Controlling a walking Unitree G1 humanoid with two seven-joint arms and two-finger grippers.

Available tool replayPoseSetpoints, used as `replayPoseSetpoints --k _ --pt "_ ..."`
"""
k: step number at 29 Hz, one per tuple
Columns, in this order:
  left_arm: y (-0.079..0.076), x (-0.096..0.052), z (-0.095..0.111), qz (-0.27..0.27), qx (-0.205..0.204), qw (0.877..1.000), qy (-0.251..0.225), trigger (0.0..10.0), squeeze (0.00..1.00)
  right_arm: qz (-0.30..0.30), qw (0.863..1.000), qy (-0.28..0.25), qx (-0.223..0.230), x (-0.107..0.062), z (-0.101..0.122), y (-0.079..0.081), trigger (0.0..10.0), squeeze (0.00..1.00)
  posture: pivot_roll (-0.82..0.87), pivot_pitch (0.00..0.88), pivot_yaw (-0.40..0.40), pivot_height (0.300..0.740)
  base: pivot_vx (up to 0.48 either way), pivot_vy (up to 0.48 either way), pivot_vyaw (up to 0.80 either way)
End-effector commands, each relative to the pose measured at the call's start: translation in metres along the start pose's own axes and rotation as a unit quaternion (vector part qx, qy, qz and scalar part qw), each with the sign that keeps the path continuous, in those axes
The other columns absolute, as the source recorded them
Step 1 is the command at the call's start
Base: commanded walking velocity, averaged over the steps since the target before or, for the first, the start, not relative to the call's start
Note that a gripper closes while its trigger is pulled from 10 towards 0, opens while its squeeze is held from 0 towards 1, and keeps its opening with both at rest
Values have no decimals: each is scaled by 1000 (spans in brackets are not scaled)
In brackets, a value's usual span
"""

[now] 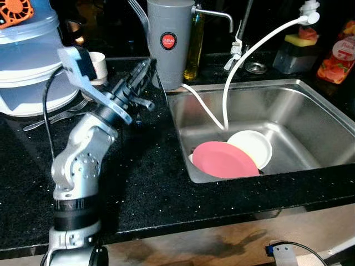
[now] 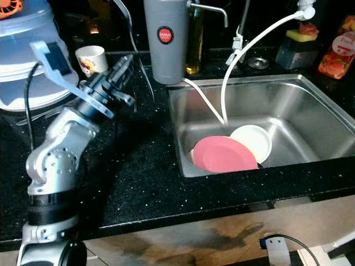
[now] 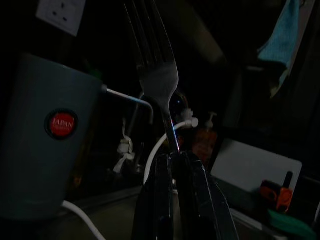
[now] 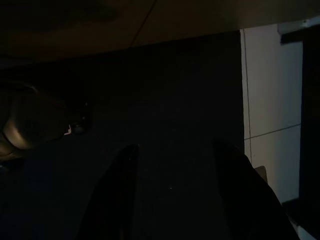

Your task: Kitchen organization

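Note:
My left gripper (image 1: 144,69) is raised over the black counter (image 1: 144,183), just left of the sink (image 1: 310,127), and is shut on a silver fork (image 3: 159,80). The fork's tines (image 1: 138,12) point up and away, in front of a grey canister (image 1: 169,41) with a red round label. A pink plate (image 1: 224,159) and a white plate (image 1: 255,145) lie in the sink. My right gripper (image 4: 177,150) hangs idle in the dark, its fingers apart with nothing between them.
Loose cutlery (image 1: 61,113) lies on the counter by stacked white containers (image 1: 28,61) at the back left, with a paper cup (image 2: 91,58) near them. A white hose (image 1: 244,61) runs into the sink. An oil bottle (image 1: 194,50), sponge holder (image 1: 297,50) and red bottle (image 1: 336,55) line the back.

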State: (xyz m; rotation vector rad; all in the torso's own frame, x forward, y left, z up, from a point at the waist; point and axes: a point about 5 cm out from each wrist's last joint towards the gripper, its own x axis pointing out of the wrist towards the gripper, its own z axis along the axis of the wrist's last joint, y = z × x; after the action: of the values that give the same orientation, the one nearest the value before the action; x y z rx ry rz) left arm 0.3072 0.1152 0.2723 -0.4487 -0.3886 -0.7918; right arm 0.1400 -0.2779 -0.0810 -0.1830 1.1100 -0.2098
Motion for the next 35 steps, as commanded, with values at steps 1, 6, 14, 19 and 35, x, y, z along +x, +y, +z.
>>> replayPoseSetpoints --k 1,6,14,19,35 --pt "-7 2 -3 -5 3 1000 -1 10000 0 1 1000 5 -3 0 -3 1 10000 0 -22 0 -2 740 0 -435 0" --pt "-13 4 -8 -10 5 1000 4 10000 0 2 1000 7 -5 0 -5 2 10000 0 -21 0 -4 740 0 -443 0" --pt "-21 8 -9 -27 3 1000 4 10000 0 2 1000 10 -5 0 -6 3 10000 0 -21 0 -4 740 0 -451 0" --pt "-23 9 -9 -29 1 1000 3 10000 0 9 1000 11 -7 0 -7 5 10000 0 -20 0 -4 740 0 -454 -458" --pt "-25 19 -8 -25 60 998 25 10000 0 7 1000 8 -10 0 -6 6 10000 0 -22 0 -7 740 0 -227 -143"
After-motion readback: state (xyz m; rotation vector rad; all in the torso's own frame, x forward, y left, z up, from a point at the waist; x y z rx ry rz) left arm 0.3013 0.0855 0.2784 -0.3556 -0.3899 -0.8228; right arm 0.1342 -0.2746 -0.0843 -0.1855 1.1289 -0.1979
